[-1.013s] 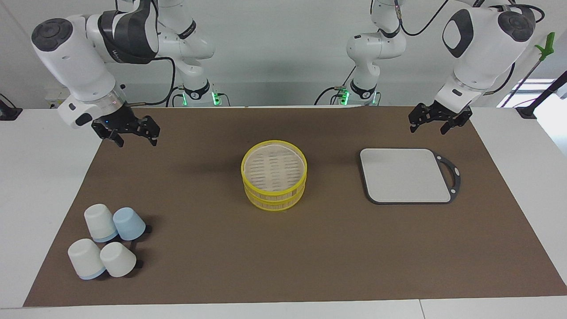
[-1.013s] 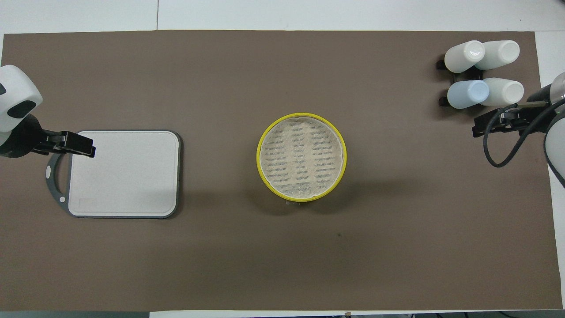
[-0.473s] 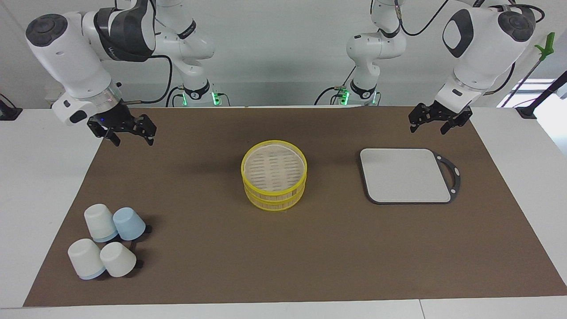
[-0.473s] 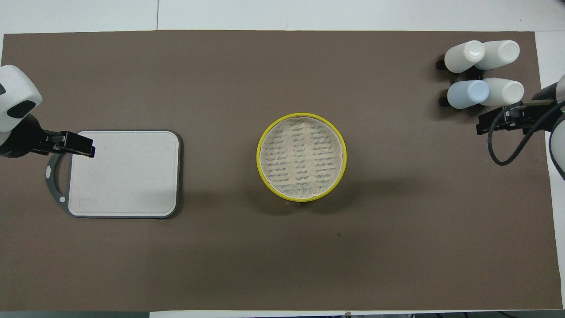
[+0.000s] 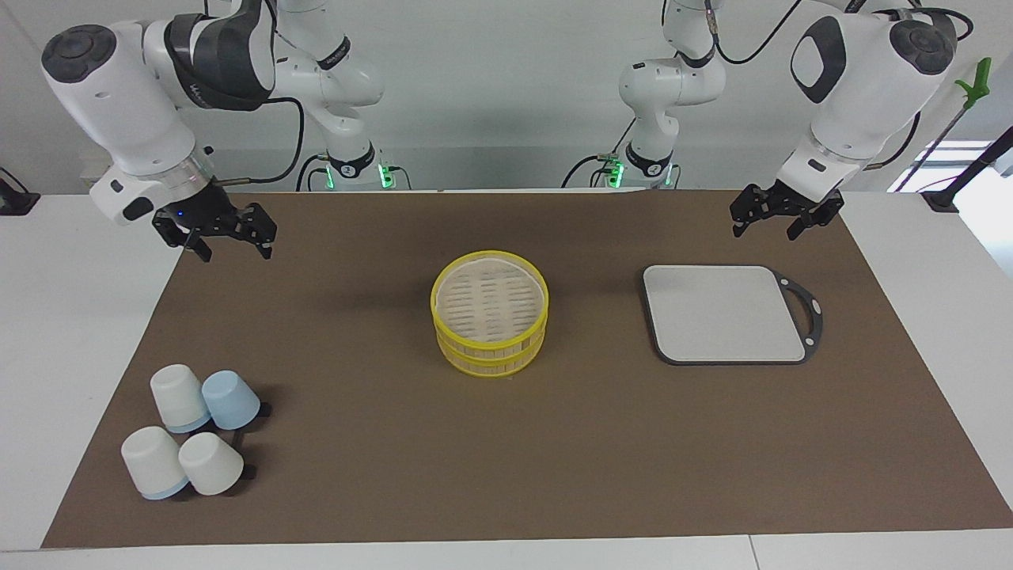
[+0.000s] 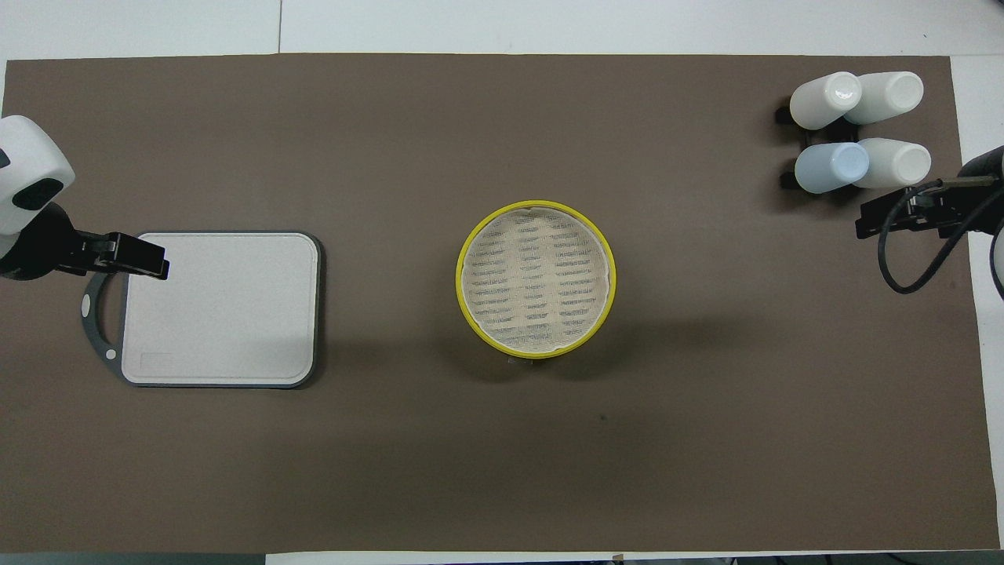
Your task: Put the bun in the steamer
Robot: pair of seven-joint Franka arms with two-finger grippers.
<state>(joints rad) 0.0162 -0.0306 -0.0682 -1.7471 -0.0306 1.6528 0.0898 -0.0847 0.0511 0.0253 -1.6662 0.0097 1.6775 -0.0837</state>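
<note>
The steamer (image 5: 491, 356) stands in the middle of the brown mat, two yellow-rimmed bamboo tiers stacked; in the overhead view the steamer (image 6: 536, 205) shows a bare slatted floor. The bun is out of view. My left gripper (image 5: 764, 232) hangs open over the mat beside the grey board, toward the left arm's end; the overhead view shows the left gripper (image 6: 153, 264) over the board's handle edge. My right gripper (image 5: 234, 253) hangs open and holds nothing, over the mat's edge at the right arm's end, and the right gripper (image 6: 869, 224) appears beside the cups.
A grey square board (image 5: 724, 313) with a dark handle lies bare toward the left arm's end, seen as board (image 6: 223, 306) from above. Several upturned white and blue cups (image 5: 190, 431) cluster farther from the robots at the right arm's end, cups (image 6: 855, 129).
My right gripper has barely moved at the right arm's end. The left arm, steamer, board and cups have not moved.
</note>
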